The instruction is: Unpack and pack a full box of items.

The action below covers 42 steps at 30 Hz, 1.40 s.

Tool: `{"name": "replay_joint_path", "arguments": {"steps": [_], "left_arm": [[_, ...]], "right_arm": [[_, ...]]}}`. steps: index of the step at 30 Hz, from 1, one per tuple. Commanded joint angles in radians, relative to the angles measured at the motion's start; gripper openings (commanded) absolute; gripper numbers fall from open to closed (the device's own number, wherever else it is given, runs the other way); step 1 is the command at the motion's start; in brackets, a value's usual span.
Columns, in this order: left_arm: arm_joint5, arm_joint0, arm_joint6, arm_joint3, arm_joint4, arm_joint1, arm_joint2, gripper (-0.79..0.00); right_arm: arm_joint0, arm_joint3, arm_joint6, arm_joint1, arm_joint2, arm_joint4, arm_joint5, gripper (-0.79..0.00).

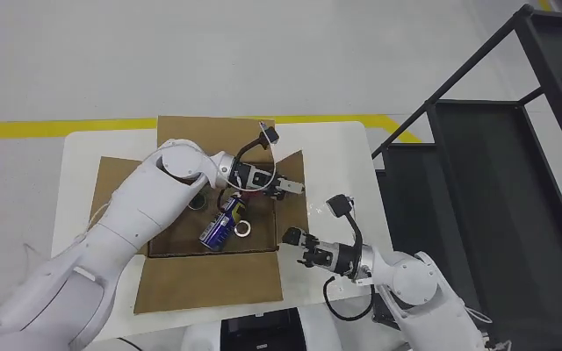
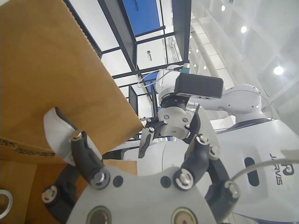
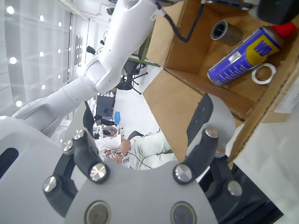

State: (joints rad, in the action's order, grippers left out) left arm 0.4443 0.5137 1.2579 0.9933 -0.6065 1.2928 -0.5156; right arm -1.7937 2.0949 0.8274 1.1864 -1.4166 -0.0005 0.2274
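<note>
Top view has the box (image 1: 211, 282) open on the bench (image 1: 334, 149), flaps spread. Inside lie a blue spray can (image 1: 217, 230) on its side, a white ring (image 3: 255, 75) touching it, and a metal cylinder (image 3: 230, 34) a little further in. All three sit below the left end effector (image 1: 285, 189) and back toward its own arm. That end effector hangs over the box beside the side flap with its fingers spread wide and nothing between them. The right end effector (image 1: 300, 246), also wide and empty, is moving just outside the box wall, with the can and ring just across the cardboard from it. The step in hand looks like unpacking, with the can the likely first pick. To do it well, the left end effector should probably draw back from the flap, turn to span the can across its body near the middle, and descend without nudging the ring. The right one should stay off the wall.
</note>
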Motion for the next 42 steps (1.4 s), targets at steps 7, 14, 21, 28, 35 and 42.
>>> {"name": "replay_joint_path", "arguments": {"steps": [7, 14, 21, 28, 35, 42], "left_arm": [[0.061, 0.020, 0.057, -0.040, -0.032, -0.011, -0.065, 0.000], [0.060, 0.135, 0.058, 0.110, -0.013, -0.110, -0.249, 0.000], [0.020, 0.338, 0.081, 0.280, 0.083, -0.228, -0.519, 0.000], [-0.097, 0.569, 0.113, 0.473, 0.109, -0.315, -0.820, 0.000], [-0.201, 0.757, 0.109, 0.592, 0.109, -0.359, -1.039, 0.000], [-0.179, 0.898, 0.047, 0.596, 0.054, -0.377, -1.231, 0.000]], "right_arm": [[0.020, -0.060, -0.072, -0.003, -0.006, 0.019, -0.056, 0.000], [0.084, -0.124, -0.115, -0.002, 0.021, 0.015, -0.123, 0.000], [0.129, -0.139, -0.136, -0.002, 0.051, 0.009, -0.143, 0.000], [0.159, -0.145, -0.147, -0.003, 0.068, 0.004, -0.156, 0.000], [0.189, -0.173, -0.153, -0.003, 0.097, 0.006, -0.152, 0.000], [0.198, -0.182, -0.179, -0.004, 0.108, 0.006, -0.145, 0.000]]}}
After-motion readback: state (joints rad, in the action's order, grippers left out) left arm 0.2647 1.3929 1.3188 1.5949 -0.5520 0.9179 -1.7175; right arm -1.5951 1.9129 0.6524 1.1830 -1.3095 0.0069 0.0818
